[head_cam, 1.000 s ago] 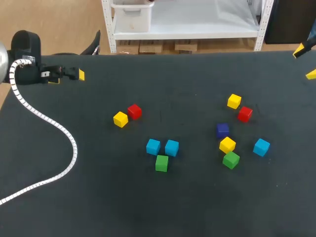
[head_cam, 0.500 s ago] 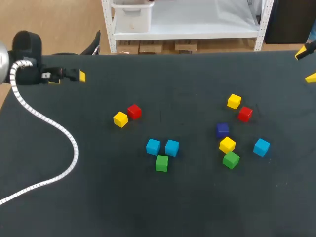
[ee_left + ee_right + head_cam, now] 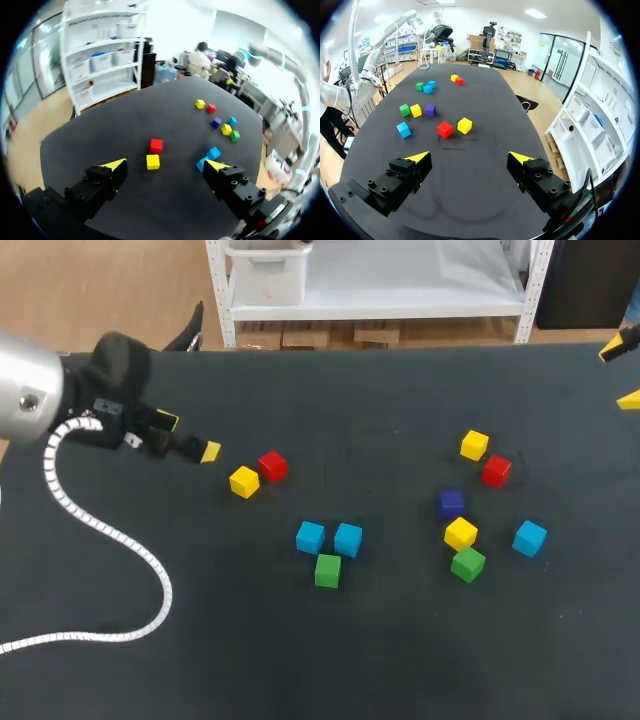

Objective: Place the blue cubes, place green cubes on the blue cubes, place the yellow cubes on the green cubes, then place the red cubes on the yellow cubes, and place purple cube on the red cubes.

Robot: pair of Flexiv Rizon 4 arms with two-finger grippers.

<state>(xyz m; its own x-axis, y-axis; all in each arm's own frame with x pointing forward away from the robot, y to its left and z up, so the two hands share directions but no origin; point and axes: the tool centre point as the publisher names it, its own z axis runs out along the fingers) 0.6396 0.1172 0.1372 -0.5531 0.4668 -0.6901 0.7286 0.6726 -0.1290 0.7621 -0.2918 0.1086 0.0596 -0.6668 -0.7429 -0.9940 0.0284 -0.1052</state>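
Note:
Two blue cubes sit side by side mid-table with a green cube in front of them. To their left lie a yellow cube and a red cube. My left gripper hovers open just left of that pair; in its wrist view the yellow cube and red cube lie ahead between the fingers of the left gripper. The right group holds a purple cube, yellow, red, green and blue cubes. My right gripper is open at the far right edge, empty.
The left arm's white ribbed cable trails across the left side of the dark table. The right cluster's red cube and yellow cube lie nearest the right gripper.
My left arm has swung from the far left corner toward the middle, bringing its open gripper close to the yellow and red cubes. The cubes and the right gripper have stayed put.

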